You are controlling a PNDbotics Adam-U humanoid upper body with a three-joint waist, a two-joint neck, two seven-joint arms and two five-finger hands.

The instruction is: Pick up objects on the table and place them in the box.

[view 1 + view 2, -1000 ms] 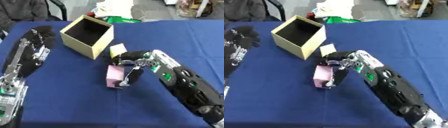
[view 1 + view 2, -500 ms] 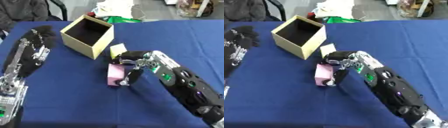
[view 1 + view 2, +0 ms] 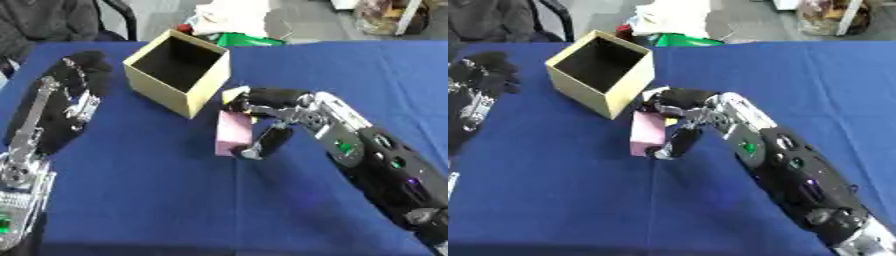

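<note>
The open tan cardboard box stands at the table's back left. Just right of its near corner is a pink block, upright and tilted a little. My right hand reaches in from the lower right and is shut on the block, with fingers curled over its top and the thumb against its right side. A small pale yellow-and-white thing lies between the box and the hand, partly hidden by the fingers. My left hand rests open at the left edge, away from the box.
Blue cloth covers the table. White and green items lie beyond its far edge. My left arm runs along the left side. The cloth near me and at the far right holds no other objects.
My right hand has carried the pink block a little up and toward the box. The left arm has stayed still.
</note>
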